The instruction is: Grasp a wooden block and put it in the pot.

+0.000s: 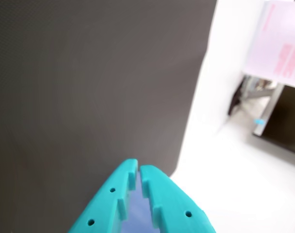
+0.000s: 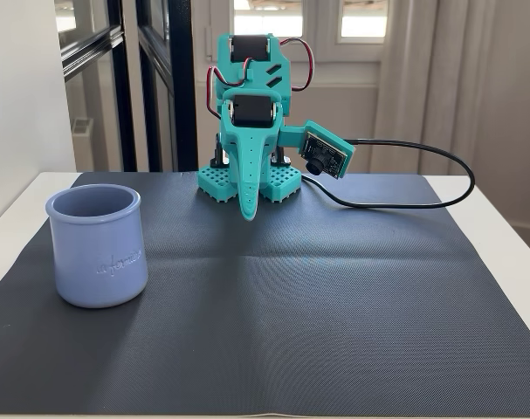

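The lavender-blue pot [image 2: 97, 247] stands upright on the dark mat at the front left in the fixed view, and its inside is hidden from here. The wooden block is out of view in both frames. My teal gripper [image 2: 247, 215] hangs folded near the arm's base at the back of the mat, tip pointing down, well behind and to the right of the pot. In the wrist view the gripper [image 1: 138, 171] enters from the bottom edge with its jaws together and nothing between the tips. A bluish patch shows low in the gap between the fingers, and I cannot tell what it is.
The dark ribbed mat [image 2: 291, 297] covers most of the white table [image 2: 518, 253]. A black cable [image 2: 426, 164] loops from the wrist camera across the back right of the mat. Windows and a dark door frame stand behind the arm's base [image 2: 247, 179].
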